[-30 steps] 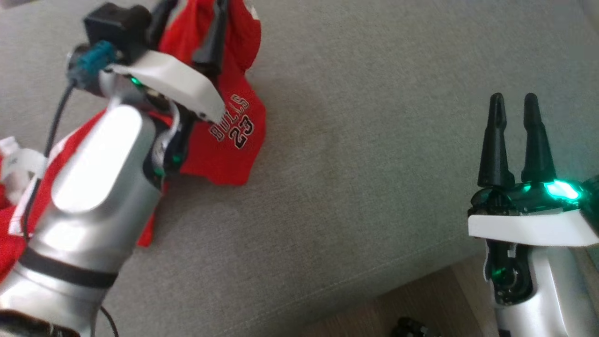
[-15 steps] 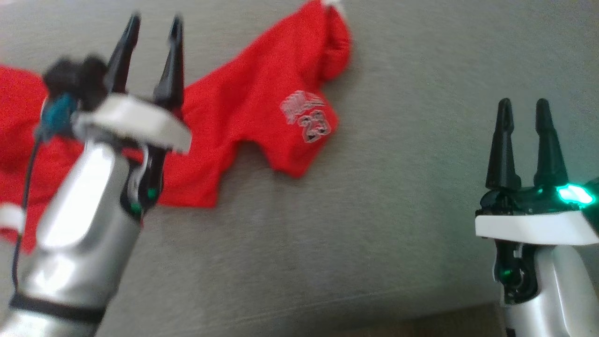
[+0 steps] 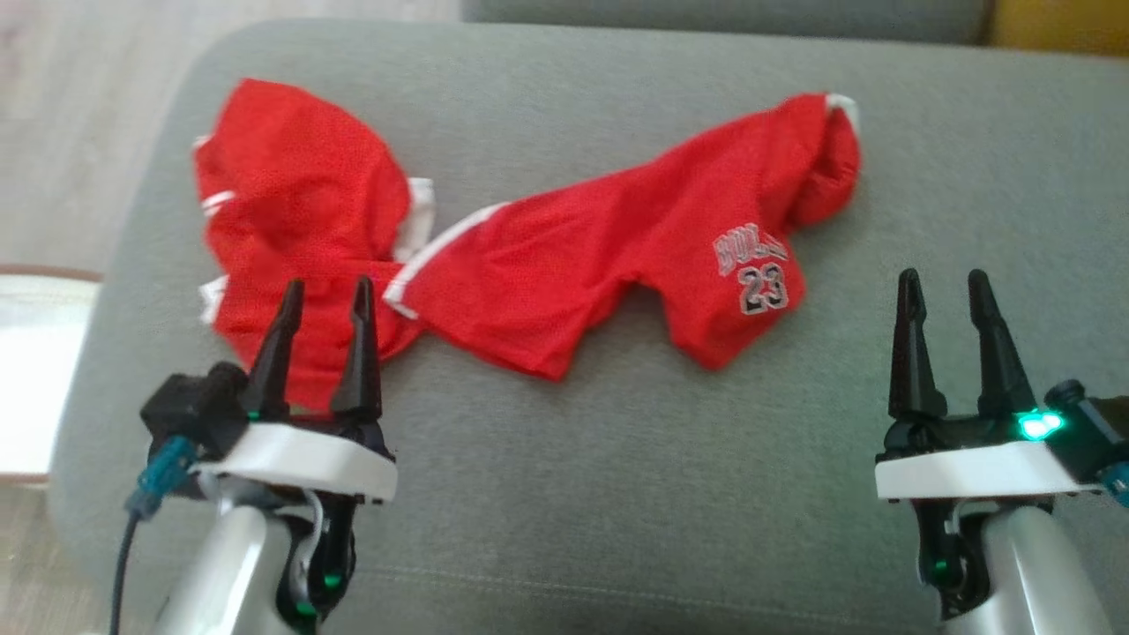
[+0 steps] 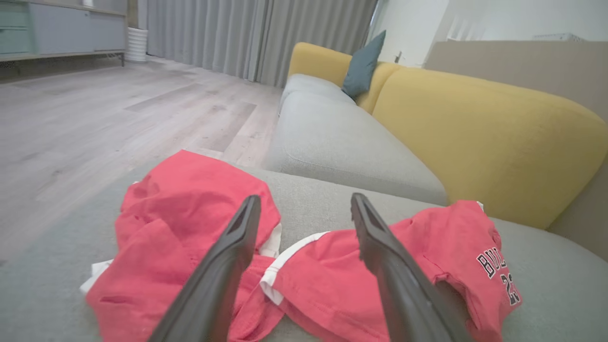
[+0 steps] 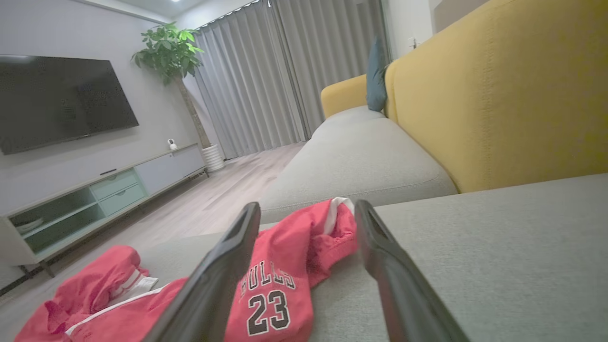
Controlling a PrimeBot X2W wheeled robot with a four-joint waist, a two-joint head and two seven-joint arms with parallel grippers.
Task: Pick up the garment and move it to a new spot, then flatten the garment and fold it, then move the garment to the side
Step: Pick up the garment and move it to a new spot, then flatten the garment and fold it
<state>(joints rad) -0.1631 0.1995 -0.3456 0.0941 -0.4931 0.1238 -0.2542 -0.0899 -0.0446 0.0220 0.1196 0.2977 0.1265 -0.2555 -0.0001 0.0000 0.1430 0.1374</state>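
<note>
The garment (image 3: 547,256) is a red jersey with white trim and the number 23, lying rumpled across the grey sofa cushion (image 3: 617,494). It spreads from a bunched part at the left to a rolled end at the upper right. My left gripper (image 3: 325,295) stands open at the jersey's near left edge, nothing between its fingers. In the left wrist view the garment (image 4: 332,280) lies just beyond the open left gripper (image 4: 304,206). My right gripper (image 3: 944,287) is open over bare cushion, right of the printed corner. The right wrist view has the garment (image 5: 280,275) ahead of the open right gripper (image 5: 306,211).
The cushion's left edge (image 3: 115,291) drops to a pale wooden floor (image 3: 71,132). A yellow sofa back (image 4: 475,128) with a blue-grey pillow (image 4: 363,66) rises behind. A TV cabinet (image 5: 95,194) and a potted plant (image 5: 166,47) stand across the room.
The camera has swung so the whole jersey now shows. My left gripper has drawn back to the jersey's near edge, open. The right gripper stays open.
</note>
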